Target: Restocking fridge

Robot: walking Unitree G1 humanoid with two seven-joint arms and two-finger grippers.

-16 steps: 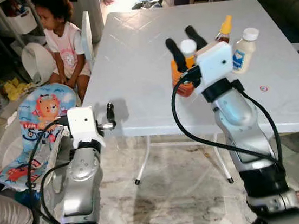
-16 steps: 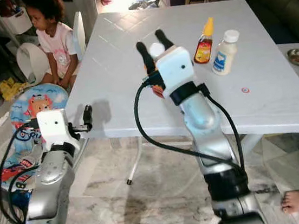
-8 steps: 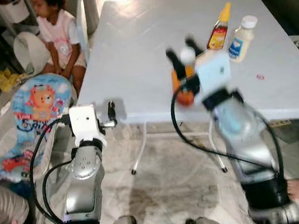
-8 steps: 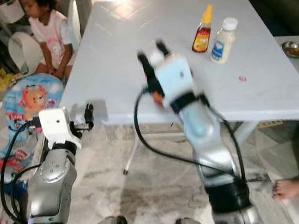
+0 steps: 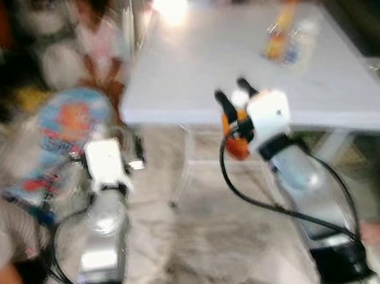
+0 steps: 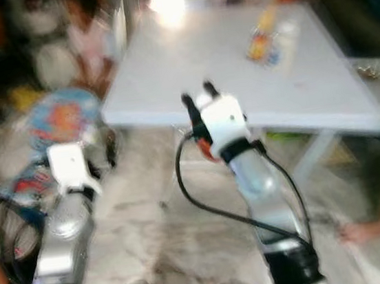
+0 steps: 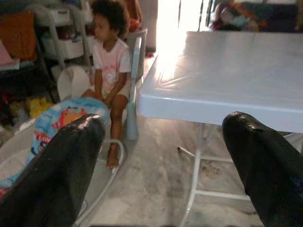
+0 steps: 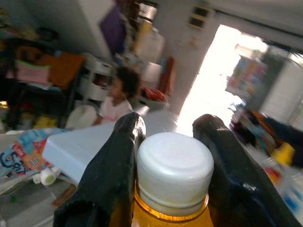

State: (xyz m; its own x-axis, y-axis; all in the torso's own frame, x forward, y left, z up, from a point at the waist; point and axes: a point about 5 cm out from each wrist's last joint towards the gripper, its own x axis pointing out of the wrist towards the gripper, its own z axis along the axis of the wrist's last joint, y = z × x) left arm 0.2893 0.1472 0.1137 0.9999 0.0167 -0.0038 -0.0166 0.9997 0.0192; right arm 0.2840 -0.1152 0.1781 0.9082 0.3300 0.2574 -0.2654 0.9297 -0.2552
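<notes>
Both eye views heavily motion-blurred throughout; outlines smeared. Strong daylight glare blows out the far doorway (image 7: 189, 14) and washes the white surface (image 5: 234, 53). Left wrist view sharp. Right wrist view soft behind, overexposed at its bright opening.

1. The right gripper (image 5: 234, 98) is closed on an orange bottle (image 8: 168, 208) with a white cap; no room remains between its fingers.
2. Ahead of the right gripper, the near edge of the white table (image 5: 254, 99) lies below the gripper's height.
3. Farther ahead, two blurred bottles (image 5: 288, 36) stand on the far part of the tabletop; the surface between them and the near edge is bare.
4. The left gripper (image 7: 161, 156) has its fingers spread wide, with open space between them.
5. Ahead of the left gripper, marble floor (image 7: 156, 184) lies open; the table leg (image 7: 196, 179) stands in that path.
6. Beyond, a seated child (image 7: 111, 61), a baby bouncer (image 7: 66, 118) and a chair (image 7: 135, 52) obstruct passage.
</notes>
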